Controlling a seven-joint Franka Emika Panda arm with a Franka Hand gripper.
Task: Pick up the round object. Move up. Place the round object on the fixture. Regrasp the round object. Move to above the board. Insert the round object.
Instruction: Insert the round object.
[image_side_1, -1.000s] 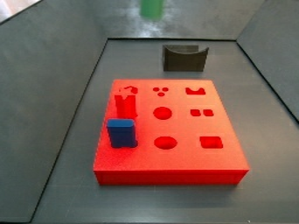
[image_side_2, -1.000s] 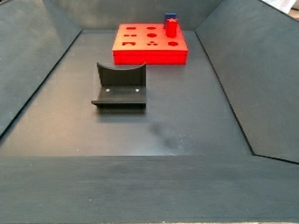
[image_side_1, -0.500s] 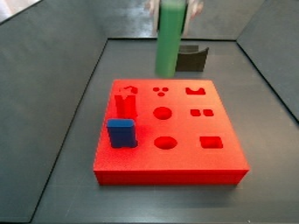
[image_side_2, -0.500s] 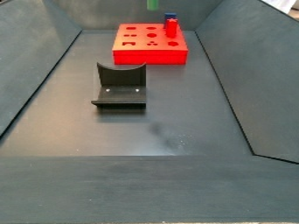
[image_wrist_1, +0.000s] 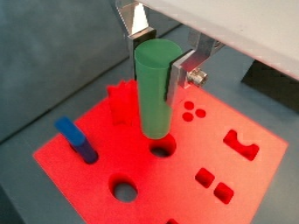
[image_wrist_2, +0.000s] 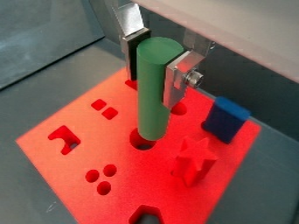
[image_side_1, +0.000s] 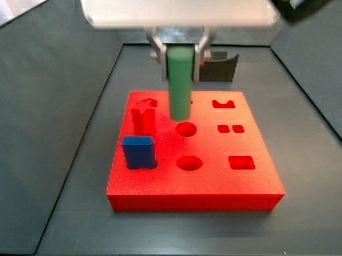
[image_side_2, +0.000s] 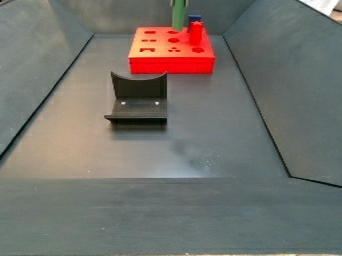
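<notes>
My gripper (image_side_1: 179, 45) is shut on the upper part of the round object (image_side_1: 179, 80), a slim green peg held upright over the board (image_side_1: 214, 190). In both wrist views the silver fingers (image_wrist_1: 184, 68) clamp the round object (image_wrist_1: 156, 87) from two sides. Its lower end hangs directly over a round hole (image_wrist_2: 142, 140) in the board (image_wrist_2: 128, 179); I cannot tell whether it touches. The round object (image_side_2: 178, 12) shows at the far end in a side view, above the board (image_side_2: 171, 62). The fixture (image_side_2: 138, 98) stands apart from the board with nothing in it.
A blue block (image_side_1: 138, 152) and a red piece (image_side_1: 142, 120) stand in the board beside the peg. In a wrist view the blue block (image_wrist_2: 228, 118) and a red star-shaped piece (image_wrist_2: 193, 157) sit close to the fingers. Sloping dark walls (image_side_2: 40, 100) enclose the floor.
The gripper has come down into view with the green peg. The peg's lower end has dropped from high above the board to just over a round hole.
</notes>
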